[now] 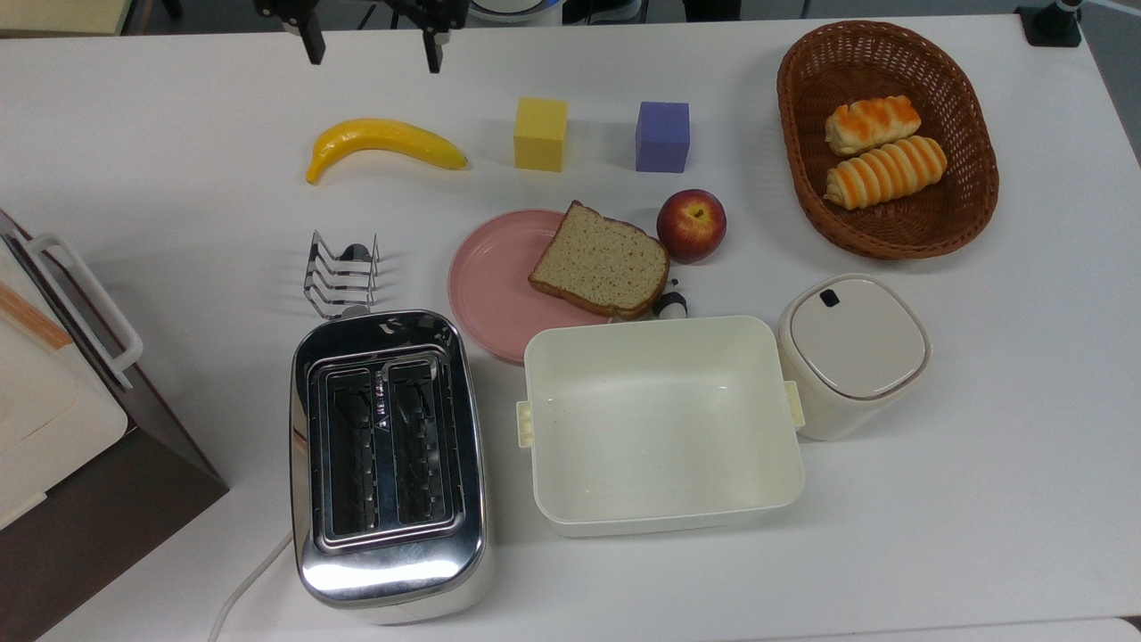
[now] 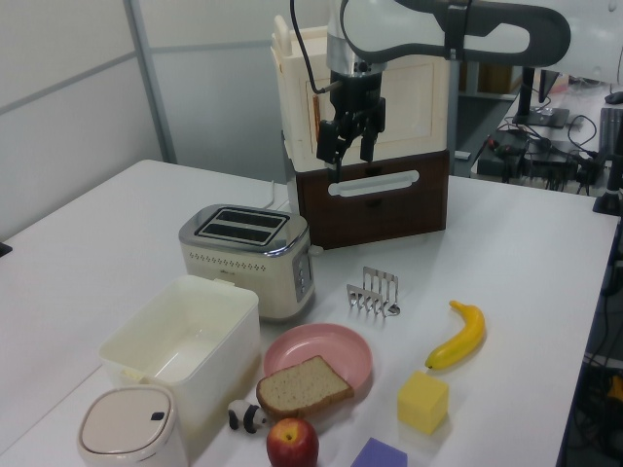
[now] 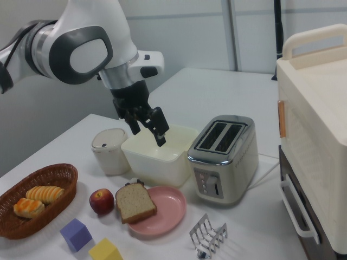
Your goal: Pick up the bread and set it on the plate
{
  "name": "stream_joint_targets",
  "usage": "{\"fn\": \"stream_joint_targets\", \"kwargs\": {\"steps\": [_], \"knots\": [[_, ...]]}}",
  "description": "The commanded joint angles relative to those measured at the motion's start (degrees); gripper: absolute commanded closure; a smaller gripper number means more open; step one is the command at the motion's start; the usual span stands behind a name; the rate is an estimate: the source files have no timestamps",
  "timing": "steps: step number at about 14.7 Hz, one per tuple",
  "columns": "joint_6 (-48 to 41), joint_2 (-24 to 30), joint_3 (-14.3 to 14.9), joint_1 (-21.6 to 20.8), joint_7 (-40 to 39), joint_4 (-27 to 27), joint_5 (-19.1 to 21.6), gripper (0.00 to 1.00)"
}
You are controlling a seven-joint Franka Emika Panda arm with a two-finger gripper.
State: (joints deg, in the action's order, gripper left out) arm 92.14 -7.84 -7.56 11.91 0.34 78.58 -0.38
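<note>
A tan slice of bread (image 1: 600,260) lies flat on the right part of the pale pink plate (image 1: 488,278) in the top view, its crust reaching over the rim toward the apple. In the left view the bread (image 2: 304,386) rests on the plate's (image 2: 331,348) near side. From the right view, the bread (image 3: 134,202) sits on the plate's (image 3: 167,211) left part. My gripper (image 1: 373,46) is open and empty, high above the table's far edge, well away from the plate. It also hangs in the air in the left view, gripper (image 2: 350,153), and in the right view, gripper (image 3: 149,132).
Banana (image 1: 383,144), yellow cube (image 1: 541,134) and purple cube (image 1: 662,136) line the far side. An apple (image 1: 691,225) touches the bread's side. A basket (image 1: 972,205) holds rolls. A cream tub (image 1: 660,423), lidded canister (image 1: 854,352), toaster (image 1: 388,464) and toast rack (image 1: 341,274) crowd the plate.
</note>
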Motion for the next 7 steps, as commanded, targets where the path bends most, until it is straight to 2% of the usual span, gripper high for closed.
{"fn": "stream_joint_targets", "kwargs": {"steps": [1,7], "knots": [[-3.3,1.0,0.1,-0.1,-1.2,0.6,1.2,0.00],[-4.1,1.0,-0.2,-0.2,-1.9,0.6,0.9,0.00]]}}
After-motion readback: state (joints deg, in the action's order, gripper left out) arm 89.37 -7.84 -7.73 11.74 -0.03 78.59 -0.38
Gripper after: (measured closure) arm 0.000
